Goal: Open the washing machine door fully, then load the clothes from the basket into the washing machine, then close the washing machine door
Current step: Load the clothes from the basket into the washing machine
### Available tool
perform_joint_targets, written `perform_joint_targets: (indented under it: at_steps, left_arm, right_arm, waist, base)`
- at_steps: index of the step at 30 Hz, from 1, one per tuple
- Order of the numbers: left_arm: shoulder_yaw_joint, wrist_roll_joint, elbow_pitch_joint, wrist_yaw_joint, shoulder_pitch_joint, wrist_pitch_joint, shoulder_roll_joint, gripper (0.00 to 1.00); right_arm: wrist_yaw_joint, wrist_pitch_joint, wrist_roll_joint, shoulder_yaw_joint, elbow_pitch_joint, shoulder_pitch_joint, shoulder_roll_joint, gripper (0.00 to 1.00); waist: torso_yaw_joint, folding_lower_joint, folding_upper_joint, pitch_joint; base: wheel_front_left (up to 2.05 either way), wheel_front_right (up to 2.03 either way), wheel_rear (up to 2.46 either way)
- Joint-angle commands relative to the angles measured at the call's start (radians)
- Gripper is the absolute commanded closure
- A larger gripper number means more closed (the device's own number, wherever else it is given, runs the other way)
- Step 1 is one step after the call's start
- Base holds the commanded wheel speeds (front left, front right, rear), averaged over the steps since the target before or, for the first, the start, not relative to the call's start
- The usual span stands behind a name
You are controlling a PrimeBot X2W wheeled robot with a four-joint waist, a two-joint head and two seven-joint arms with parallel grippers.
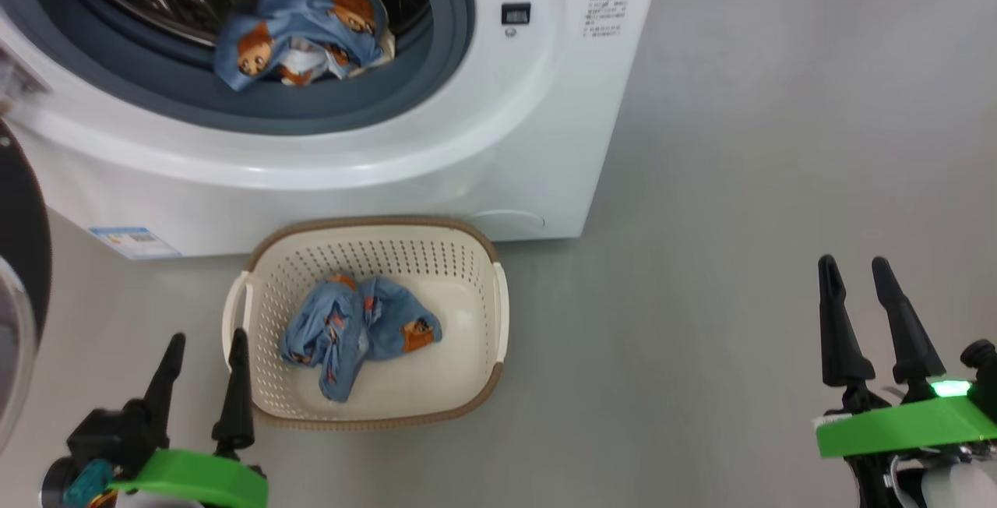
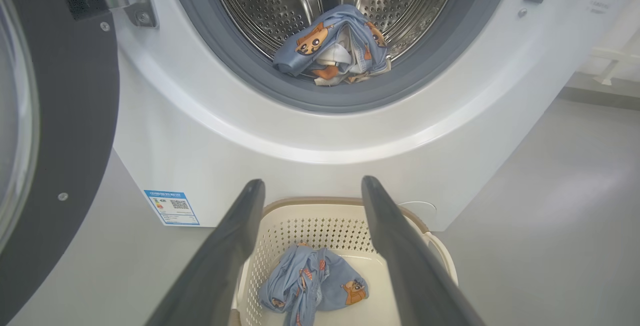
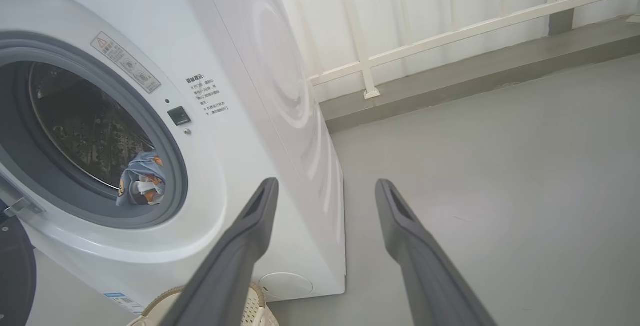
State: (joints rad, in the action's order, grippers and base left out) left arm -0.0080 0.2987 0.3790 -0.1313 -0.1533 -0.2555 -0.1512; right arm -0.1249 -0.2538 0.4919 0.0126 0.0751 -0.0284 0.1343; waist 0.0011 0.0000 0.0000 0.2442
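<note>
**Loading half done: one of the clothes [image 1: 308, 33] sits in the drum, the other [image 1: 358, 333] waits in the basket [image 1: 374, 247]**

The second blue bear-print garment lies crumpled near the middle of the basket's bottom, its left side against the perforated wall. The basket stands on the floor [image 1: 740, 181] just in front of the washing machine [image 1: 467, 173], below its opening. The first garment sits at the drum's front lip, and its lower edge appears to rest on the grey gasket [image 1: 436, 64]. The washing machine door [image 1: 23, 220] is swung wide open at the left.

The left end effector [image 1: 209, 335] hovers just beside the basket's near left corner, fingers apart and empty. The right end effector [image 1: 853, 260] is well apart to the right over bare floor, also spread and empty.

The step in hand looks like fetching the second garment. The left end effector is the closer one. It would need to pass over the brown rim, descend onto the heap, close on a bunched fold, lift clear of the basket wall and release well inside the drum. The garment on the gasket may need pushing deeper before the door is shut.
</note>
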Motion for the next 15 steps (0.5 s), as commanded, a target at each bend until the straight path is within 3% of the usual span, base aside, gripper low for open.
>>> perform_joint_targets:
  at_steps: [1, 15]
  left_arm:
    - [0.020, 0.006, 0.006, 0.001, -0.053, -0.006, -0.016, 0.00]
    - [-0.105, 0.042, 0.270, 0.001, -0.282, -0.006, -0.070, 0.00]
  right_arm:
    - [-0.006, -0.008, -0.011, -0.024, -0.029, -0.042, 0.007, 0.00]
    - [-0.006, -0.008, -0.017, -0.030, -0.040, -0.146, -0.047, 0.00]
  waist:
    - [-0.010, 0.0000, 0.0000, 0.079]
    - [-0.064, 0.0000, 0.0000, 0.251]
  base:
    - [0.00, 0.00, 0.00]
    - [0.00, 0.00, 0.00]
